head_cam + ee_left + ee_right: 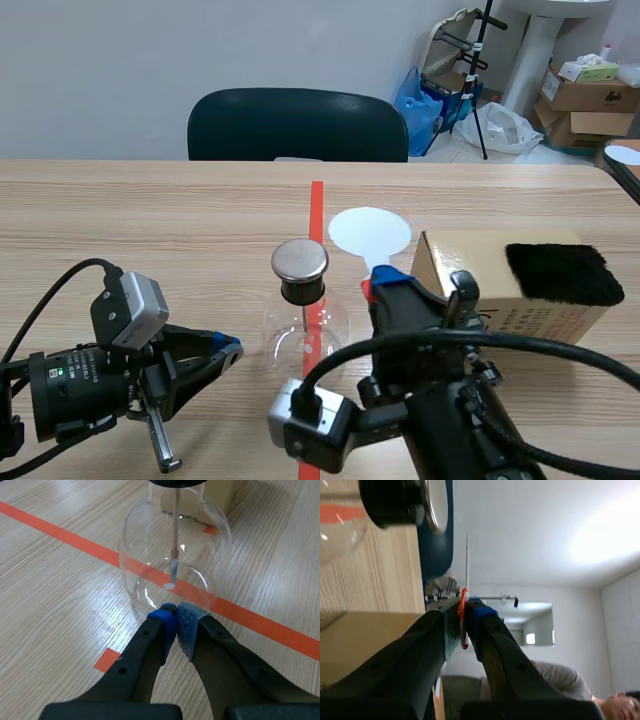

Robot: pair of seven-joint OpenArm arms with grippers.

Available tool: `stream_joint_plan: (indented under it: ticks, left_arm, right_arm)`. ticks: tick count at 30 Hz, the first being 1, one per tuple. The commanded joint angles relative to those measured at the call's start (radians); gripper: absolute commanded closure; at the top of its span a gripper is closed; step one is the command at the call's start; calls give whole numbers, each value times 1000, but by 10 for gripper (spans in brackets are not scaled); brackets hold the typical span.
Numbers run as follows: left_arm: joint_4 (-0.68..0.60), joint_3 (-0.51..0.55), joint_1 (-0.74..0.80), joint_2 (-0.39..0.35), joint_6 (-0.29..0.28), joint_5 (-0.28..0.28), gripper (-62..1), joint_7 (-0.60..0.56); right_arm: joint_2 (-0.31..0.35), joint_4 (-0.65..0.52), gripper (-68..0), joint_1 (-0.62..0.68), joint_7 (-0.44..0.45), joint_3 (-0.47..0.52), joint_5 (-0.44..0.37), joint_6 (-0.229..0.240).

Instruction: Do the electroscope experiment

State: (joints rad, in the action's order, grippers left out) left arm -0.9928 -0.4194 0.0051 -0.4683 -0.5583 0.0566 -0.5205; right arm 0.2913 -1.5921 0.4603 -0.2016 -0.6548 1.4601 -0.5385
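Left gripper (177,612) was closed on nothing, pads together, low over the table (150,220), tips just beside the base of the electroscope (175,545) (contact unclear). Right gripper (388,284) was clamped on the orange-red handle of a paddle (369,232). The paddle's white disc was at the far end, so its long axis ran away from the robot; it showed edge-on in the right wrist view.

Surface was light wood grain with an orange-red tape line (317,200) up the middle. A dark chair (297,125) stood behind the table against a pale wall. Cardboard boxes (590,95), a blue bag (415,100) and a tripod (480,70) sat in the corner. A cardboard box (470,270) with a black fuzzy cloth (560,272) on top sat beside the right arm.

The electroscope stood upright on the tape line between the grippers, axis vertical, metal cap up, thin rod hanging down inside the clear flask.
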Motion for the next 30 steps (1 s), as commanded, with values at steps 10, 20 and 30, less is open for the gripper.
stream_joint_plan:
  ticks: [10,20,30]
  left_arm:
    - [-20,3,-6,5,-5,-8,-29,-14]
    - [-20,3,-6,5,-5,-8,-29,-14]
    - [-20,3,-6,5,-5,-8,-29,-14]
  right_arm:
    - [5,-4,-8,-11,183,6,1,-13]
    - [5,-4,-8,-11,205,6,1,-13]
    - [5,-4,-8,-11,205,6,1,-13]
